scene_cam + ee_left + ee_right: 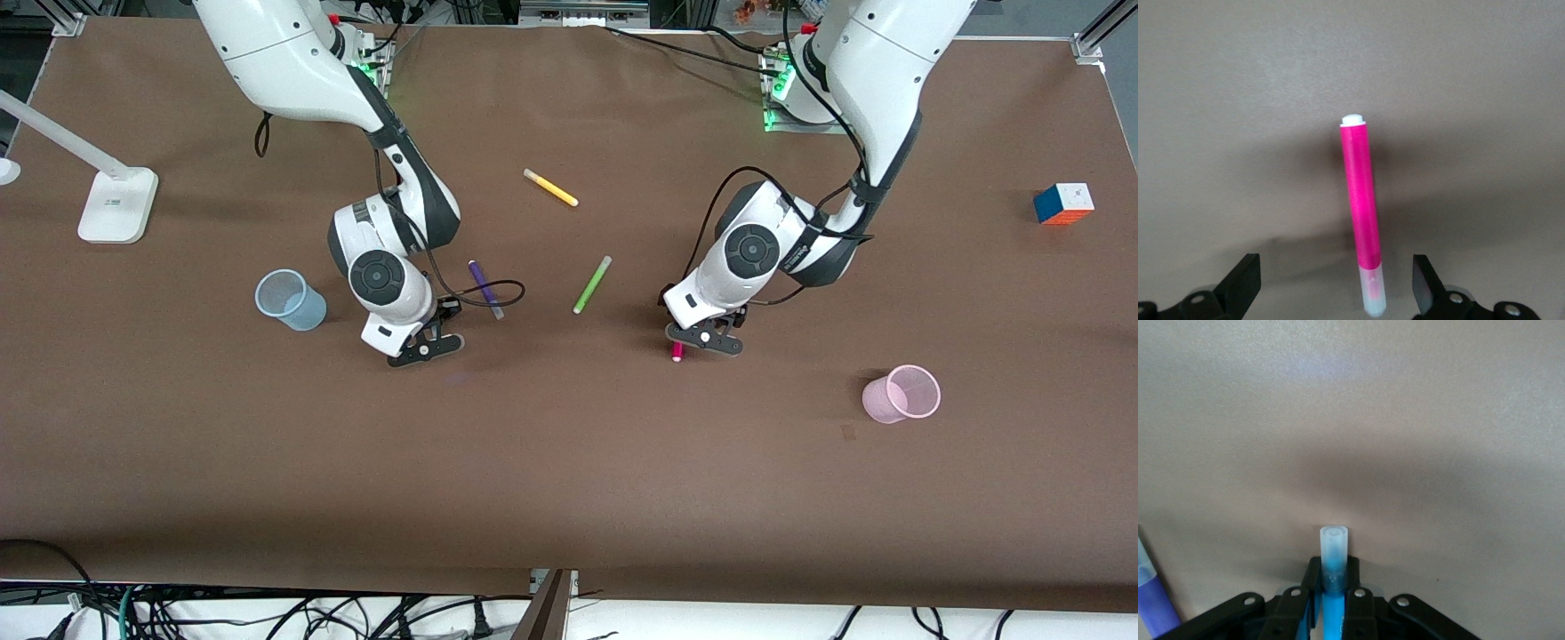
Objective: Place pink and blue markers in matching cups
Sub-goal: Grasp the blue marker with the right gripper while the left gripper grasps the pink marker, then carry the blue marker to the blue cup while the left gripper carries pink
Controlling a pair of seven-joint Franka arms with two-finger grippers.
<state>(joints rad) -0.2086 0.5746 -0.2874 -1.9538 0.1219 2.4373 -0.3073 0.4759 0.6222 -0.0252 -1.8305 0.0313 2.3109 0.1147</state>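
White arms, grey joints, black cables, black jaws

Open brown table [569,462] lies along the whole strip nearest the front camera. Between the pink cup [901,393] and the left gripper [705,342] the surface is bare; likewise between the blue cup [291,300] and the right gripper [425,348]. The purple marker [485,289], green marker [592,284] and yellow marker [550,188] occupy the middle, between the arms. A cube [1063,204] and a lamp base [116,205] mark the table's two ends.

Translucent plastic cups [901,393]; matt brown table [569,462].
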